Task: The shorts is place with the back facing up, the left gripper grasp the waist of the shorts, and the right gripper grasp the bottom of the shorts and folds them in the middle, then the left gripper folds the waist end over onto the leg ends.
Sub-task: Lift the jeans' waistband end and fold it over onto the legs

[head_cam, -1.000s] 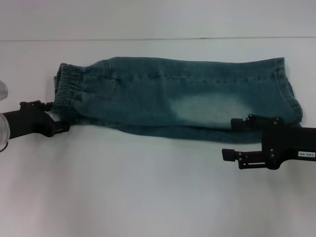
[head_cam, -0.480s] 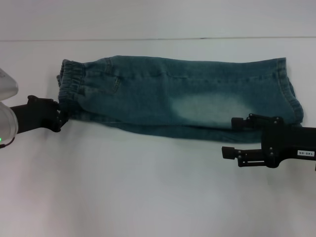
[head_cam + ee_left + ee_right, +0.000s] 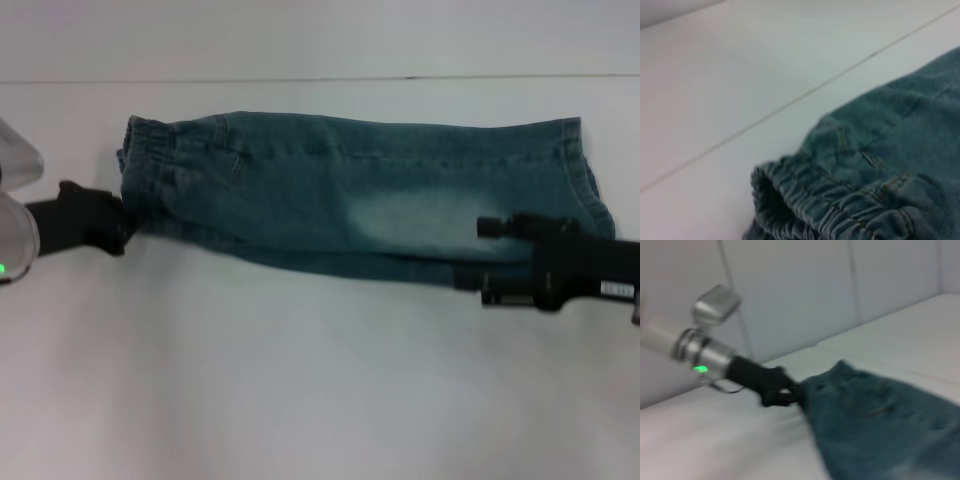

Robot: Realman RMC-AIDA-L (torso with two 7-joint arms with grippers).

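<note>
On the white table — left pincer clamped on the shorts waist, right pincer spread wide at the hem.

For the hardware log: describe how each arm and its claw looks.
The left claw is plain black on a silver-white wrist with a green light. The right claw is a black, open-framed two-finger unit with a small white label.
</note>
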